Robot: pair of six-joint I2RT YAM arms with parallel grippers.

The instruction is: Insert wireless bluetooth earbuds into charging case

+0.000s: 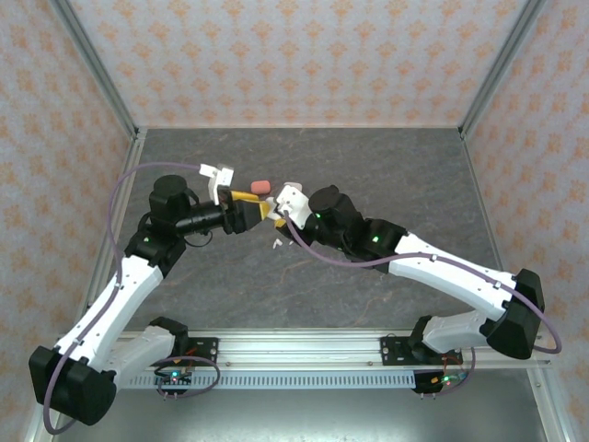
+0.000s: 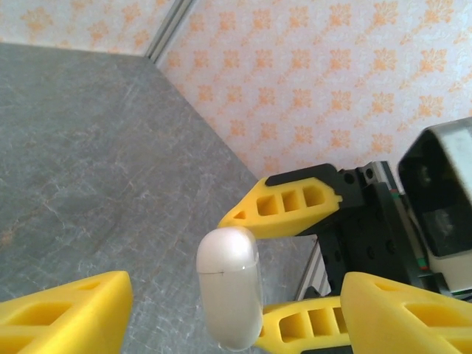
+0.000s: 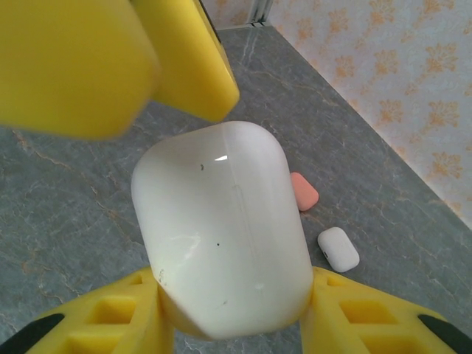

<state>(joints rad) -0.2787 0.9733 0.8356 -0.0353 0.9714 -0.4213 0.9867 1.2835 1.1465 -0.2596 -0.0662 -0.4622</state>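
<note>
Right hand point(image 3: 234, 313) pinches closed white case point(image 3: 221, 221) above bench point(image 1: 386, 175); left hand point(image 1: 250, 214), spread, at 9 o'clock, probably to open it.

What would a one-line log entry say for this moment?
right tool: shut on closed white case | left tool: open, close beside it | table: pink case, second white case lying loose

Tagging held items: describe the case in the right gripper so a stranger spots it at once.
Start at the middle of the grey table. Just above it, a rounded white case is clamped in the right gripper. The pink case and the other white case lie on the table; only this one is held.
</note>
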